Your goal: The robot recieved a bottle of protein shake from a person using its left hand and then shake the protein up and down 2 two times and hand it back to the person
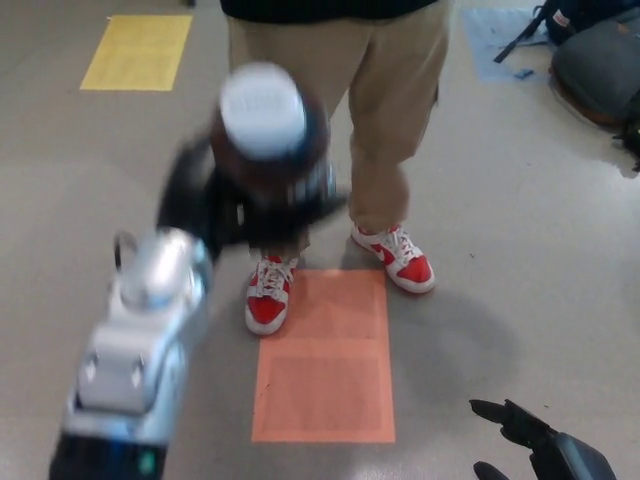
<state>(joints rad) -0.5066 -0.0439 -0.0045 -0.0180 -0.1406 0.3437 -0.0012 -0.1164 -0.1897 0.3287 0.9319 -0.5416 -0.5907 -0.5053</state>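
Shaking step, judged under way: left hand (225, 205) clenched around the blurred, white-capped protein shake bottle (265, 130), raised before the person's legs (390, 120); right hand (525, 430) low, fingers apart, empty; next calls for steadying and offering it back.
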